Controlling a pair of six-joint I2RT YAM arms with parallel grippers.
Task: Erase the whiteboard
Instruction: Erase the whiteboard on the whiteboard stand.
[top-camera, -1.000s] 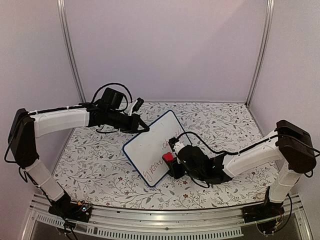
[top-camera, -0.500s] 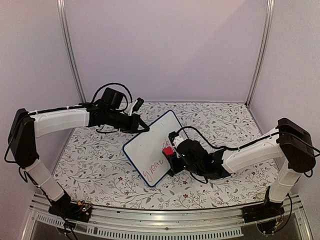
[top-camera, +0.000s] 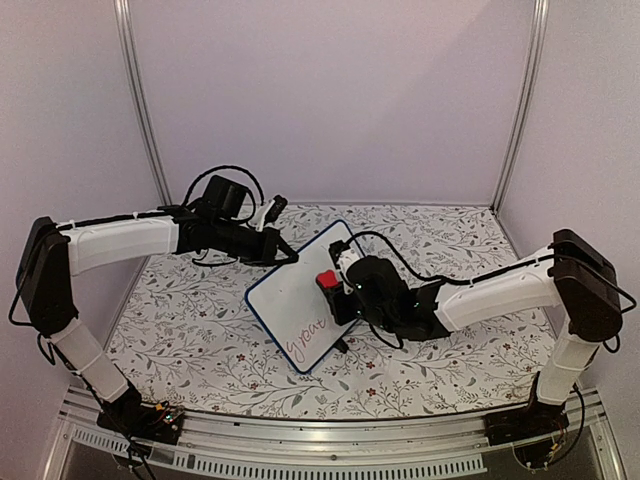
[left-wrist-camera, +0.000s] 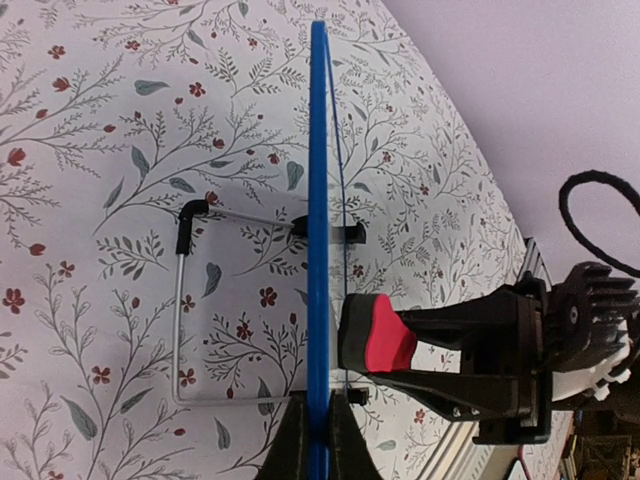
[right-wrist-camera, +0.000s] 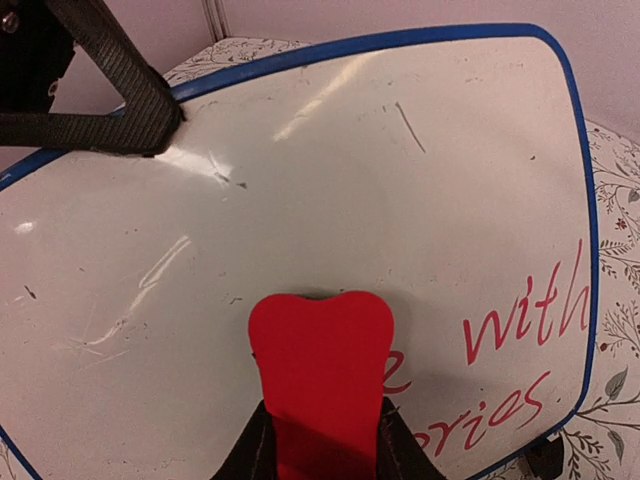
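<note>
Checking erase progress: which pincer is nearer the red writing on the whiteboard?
Right. The right pincer holds the red eraser against the whiteboard just beside the writing; the left pincer clamps the board's far edge.

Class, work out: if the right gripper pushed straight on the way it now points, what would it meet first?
The whiteboard: the red eraser in the right gripper looks pressed against its face, though depth is unclear.

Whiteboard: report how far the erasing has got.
Done: much of the whiteboard is blank. In hand: right gripper presses the red eraser on it; left gripper clamps its edge. Left: red writing by one end.
</note>
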